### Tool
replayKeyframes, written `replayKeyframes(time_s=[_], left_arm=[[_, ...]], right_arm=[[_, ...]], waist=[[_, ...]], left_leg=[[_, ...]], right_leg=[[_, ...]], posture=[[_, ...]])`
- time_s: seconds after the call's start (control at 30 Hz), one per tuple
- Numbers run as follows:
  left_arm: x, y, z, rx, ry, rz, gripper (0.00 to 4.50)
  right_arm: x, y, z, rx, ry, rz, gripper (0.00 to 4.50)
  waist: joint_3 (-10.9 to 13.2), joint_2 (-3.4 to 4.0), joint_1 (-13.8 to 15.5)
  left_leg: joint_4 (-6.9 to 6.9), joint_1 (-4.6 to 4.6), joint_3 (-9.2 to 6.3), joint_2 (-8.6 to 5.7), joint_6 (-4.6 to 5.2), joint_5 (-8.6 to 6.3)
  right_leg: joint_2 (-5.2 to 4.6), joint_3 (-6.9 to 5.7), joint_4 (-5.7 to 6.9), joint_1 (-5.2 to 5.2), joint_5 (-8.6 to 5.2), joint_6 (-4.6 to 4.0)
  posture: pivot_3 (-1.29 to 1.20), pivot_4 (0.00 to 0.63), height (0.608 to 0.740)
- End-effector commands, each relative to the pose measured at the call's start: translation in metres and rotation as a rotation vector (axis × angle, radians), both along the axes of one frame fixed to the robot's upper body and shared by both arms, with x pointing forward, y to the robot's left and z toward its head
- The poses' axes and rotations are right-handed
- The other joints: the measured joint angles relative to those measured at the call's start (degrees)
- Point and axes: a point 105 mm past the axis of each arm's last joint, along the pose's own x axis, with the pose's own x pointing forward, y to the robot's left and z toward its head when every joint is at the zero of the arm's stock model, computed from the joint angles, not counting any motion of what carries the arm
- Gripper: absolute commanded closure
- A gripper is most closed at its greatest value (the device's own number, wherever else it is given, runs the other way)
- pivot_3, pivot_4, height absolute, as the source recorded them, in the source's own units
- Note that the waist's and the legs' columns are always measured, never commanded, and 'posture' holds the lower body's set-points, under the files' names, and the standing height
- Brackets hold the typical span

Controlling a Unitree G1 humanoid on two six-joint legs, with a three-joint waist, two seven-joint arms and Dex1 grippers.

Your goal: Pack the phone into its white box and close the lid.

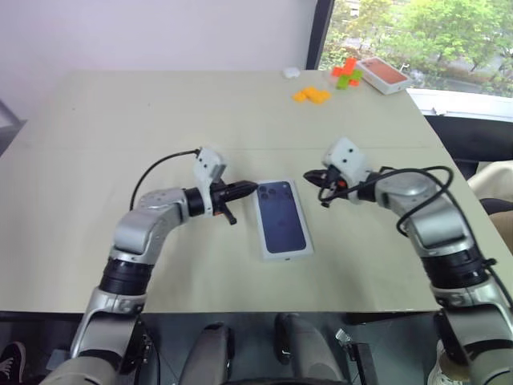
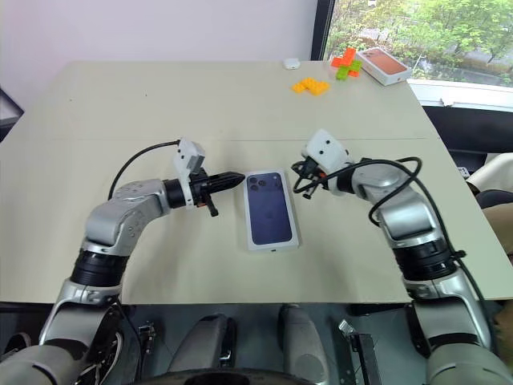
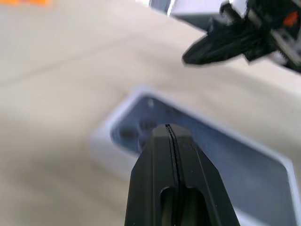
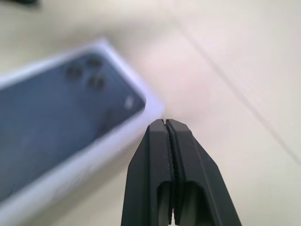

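The closed white box, its lid point(image 1: 283, 217) showing the dark phone picture, lies flat on the tabletop point(image 1: 120, 136) between both hands. The left hand point(image 1: 247, 189) and right hand point(image 1: 311, 176) hover just beside its far corners, fingers pressed together, holding nothing. Far off lie orange blocks point(image 1: 311, 95) and an orange-topped box point(image 1: 384, 74).

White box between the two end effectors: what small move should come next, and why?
Probably draw both arms back. The lid seems already seated, phone picture up. The left end effector and the right end effector hang shut by its far corners, holding nothing.
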Motion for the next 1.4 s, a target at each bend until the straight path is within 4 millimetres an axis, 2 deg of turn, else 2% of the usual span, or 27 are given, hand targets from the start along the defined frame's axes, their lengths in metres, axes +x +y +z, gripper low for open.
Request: replayKeyframes(time_s=[0.03, 0.13, 0.3, 0.4, 0.5, 0.63, 0.77, 0.83, 0.87, 0.93, 0.97, 1.03, 1.13, 1.2, 1.23, 1.27, 1.4], left_arm=[[0.01, -0.01, -0.004, 0.035, -0.048, 0.023, 4.5], [0.014, -0.018, -0.017, 0.07, -0.028, 0.033, 4.5], [0.01, -0.017, -0.04, 0.152, 0.019, 0.023, 4.5], [-0.001, -0.013, -0.051, 0.19, 0.058, -0.012, 4.5], [-0.021, -0.007, -0.06, 0.205, 0.127, -0.082, 4.5], [-0.031, -0.004, -0.062, 0.215, 0.153, -0.111, 4.5], [-0.051, 0.003, -0.058, 0.203, 0.169, -0.188, 4.5], [-0.052, 0.005, -0.053, 0.175, 0.163, -0.191, 4.5], [-0.049, 0.006, -0.048, 0.152, 0.155, -0.178, 4.5], [-0.03, 0.019, -0.027, 0.076, 0.075, -0.081, 4.5], [-0.023, 0.027, -0.02, 0.061, 0.06, -0.038, 3.96], [-0.016, 0.04, -0.009, 0.045, 0.032, -0.001, 3.22], [-0.014, 0.057, 0.004, 0.035, 0.001, -0.005, 1.7], [-0.012, 0.077, 0.014, 0.043, -0.037, 0.003, 0.69], [-0.012, 0.086, 0.016, 0.048, -0.043, 0.008, 0.12], [-0.011, 0.095, 0.017, 0.059, -0.053, 0.021, 0.0], [-0.008, 0.119, 0.019, 0.085, -0.075, 0.069, 0.0]], right_arm=[[0.006, 0.012, 0.003, -0.002, -0.04, 0.007, 4.43], [0.007, 0.025, -0.012, -0.024, -0.02, 0.023, 4.43], [-0.006, 0.027, -0.042, -0.119, 0.06, 0.069, 4.43], [-0.019, 0.021, -0.053, -0.147, 0.12, 0.093, 4.43], [-0.041, 0.016, -0.054, -0.154, 0.161, 0.164, 4.43], [-0.054, 0.017, -0.051, -0.127, 0.194, 0.201, 4.43], [-0.09, 0.012, -0.05, -0.114, 0.315, 0.317, 4.43], [-0.106, 0.009, -0.052, -0.109, 0.395, 0.368, 4.43], [-0.108, 0.007, -0.051, -0.11, 0.406, 0.367, 4.43], [-0.084, 0.003, -0.033, 0.012, 0.365, 0.261, 4.43], [-0.071, 0.001, -0.02, 0.08, 0.325, 0.213, 4.23], [-0.055, -0.002, -0.001, 0.154, 0.258, 0.17, 3.62], [-0.047, -0.009, 0.014, 0.205, 0.211, 0.147, 2.12], [-0.04, -0.02, 0.022, 0.221, 0.176, 0.118, 1.17], [-0.038, -0.025, 0.024, 0.224, 0.166, 0.106, 0.56], [-0.035, -0.03, 0.025, 0.217, 0.15, 0.092, 0.04], [-0.03, -0.046, 0.027, 0.212, 0.14, 0.062, 0.01]], waist=[[0.0, 0.0, 0.0], [0.0, 0.0, 0.0], [0.0, 0.02, 0.0], [-0.1, 0.03, 0.0], [-0.1, 0.06, 0.0], [-0.2, 0.06, -0.1], [-0.2, 0.08, -0.1], [-0.2, 0.1, 0.0], [-0.2, 0.07, 0.0], [-0.1, -0.01, 0.0], [-0.1, -0.07, -0.1], [0.0, 0.0, -0.2], [-0.1, 0.02, 0.0], [-0.1, 0.03, 0.0], [-0.1, 0.03, 0.0], [0.0, 0.05, 0.0], [0.0, 0.05, 0.1]], left_leg=[[0.0, 0.0, 0.0, -0.01, 0.0, 0.0], [0.01, 0.0, 0.02, 0.0, 0.0, 0.0], [0.01, 0.01, 0.01, 0.0, 0.0, 0.0], [0.01, 0.04, 0.0, 0.01, 0.0, 0.0], [0.01, 0.11, -0.02, 0.03, 0.03, -0.02], [0.01, 0.36, -0.05, 0.05, 0.09, -0.06], [-0.02, 0.53, -0.06, 0.06, 0.29, -0.19], [-0.01, 0.53, -0.06, 0.05, 0.4, -0.26], [-0.01, 0.51, -0.05, 0.04, 0.41, -0.26], [0.08, 0.46, -0.06, 0.04, 0.41, -0.26], [0.12, 0.44, -0.05, 0.04, 0.41, -0.26], [0.18, 0.38, 0.01, 0.05, 0.39, -0.25], [0.09, 0.3, -0.05, 0.05, 0.39, -0.25], [0.06, 0.1, -0.08, 0.06, 0.41, -0.26], [0.05, -0.05, -0.07, 0.05, 0.41, -0.26], [0.03, -0.13, -0.05, 0.03, 0.41, -0.26], [0.02, -0.13, 0.06, -0.11, 0.44, -0.29]], right_leg=[[0.0, 0.0, 0.0, 0.0, 0.0, 0.0], [-0.02, 0.01, 0.01, -0.02, 0.02, -0.02], [-0.02, 0.01, 0.03, -0.02, 0.02, -0.02], [-0.02, 0.01, 0.03, 0.02, 0.02, -0.02], [-0.02, 0.0, 0.02, 0.11, 0.01, -0.01], [-0.01, -0.02, -0.06, 0.42, -0.06, -0.05], [0.0, -0.02, -0.06, 0.56, -0.31, 0.08], [-0.01, -0.02, -0.07, 0.57, -0.29, 0.09], [-0.03, -0.01, -0.07, 0.56, -0.28, 0.1], [-0.05, -0.02, -0.08, 0.55, -0.29, 0.08], [-0.07, -0.02, -0.09, 0.55, -0.3, 0.04], [-0.07, -0.01, -0.08, 0.45, -0.27, 0.06], [0.0, -0.04, -0.04, 0.34, -0.07, 0.09], [0.02, -0.07, 0.0, 0.12, -0.06, 0.1], [0.0, -0.07, 0.02, -0.04, -0.06, 0.1], [-0.04, -0.07, 0.0, -0.13, -0.06, 0.1], [-0.27, -0.06, -0.07, -0.1, -0.05, 0.1]], posture=[[0.0, 0.15, 0.74], [0.0, 0.15, 0.74], [0.0, 0.15, 0.74], [0.0, 0.15, 0.74], [0.0, 0.15, 0.74], [0.0, 0.15, 0.74], [0.0, 0.15, 0.74], [0.0, 0.15, 0.74], [0.0, 0.15, 0.74], [0.0, 0.15, 0.74], [0.0, 0.15, 0.74], [0.0, 0.15, 0.74], [0.0, 0.15, 0.74], [0.0, 0.15, 0.74], [0.0, 0.15, 0.74], [0.0, 0.15, 0.74], [0.0, 0.15, 0.74]])
